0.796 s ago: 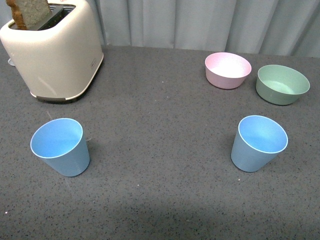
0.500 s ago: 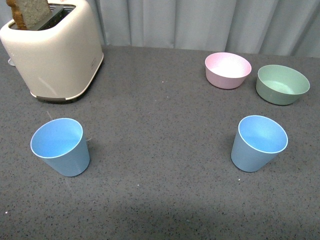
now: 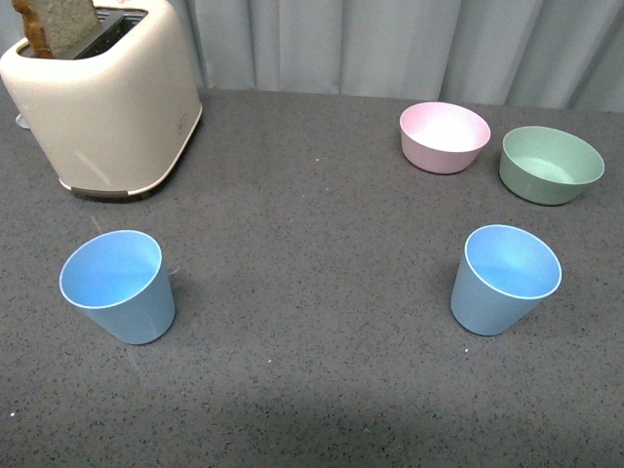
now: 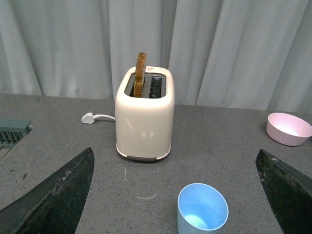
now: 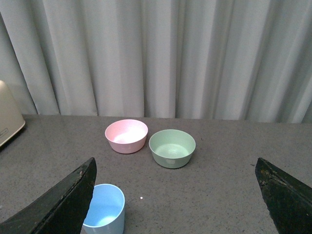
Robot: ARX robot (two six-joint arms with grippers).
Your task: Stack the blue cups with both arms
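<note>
Left cup [image 4: 202, 214] staying put below and ahead of left gripper's [image 4: 174, 152] parted fingers, right cup [image 5: 104, 212] beside right gripper's [image 5: 175, 160] parted fingers; you're gripping nothing yet.

You get bare countertop [image 3: 312, 244] between the left blue cup [image 3: 117, 288] and right blue cup [image 3: 505, 280]; the toaster [image 3: 102, 102] blocks behind the former, the pink bowl [image 3: 445, 136] and green bowl [image 3: 550, 164] behind the latter.

Your front view looks steeply down on the table [image 3: 312, 195]. Your left wrist view sits low and level facing the toaster [image 4: 145, 117], sharing it and the left cup [image 4: 202, 214] with the front. Your right wrist view, equally low, faces the pink bowl [image 5: 126, 135] and green bowl [image 5: 172, 147], sharing them and the right cup [image 5: 104, 212].
</note>
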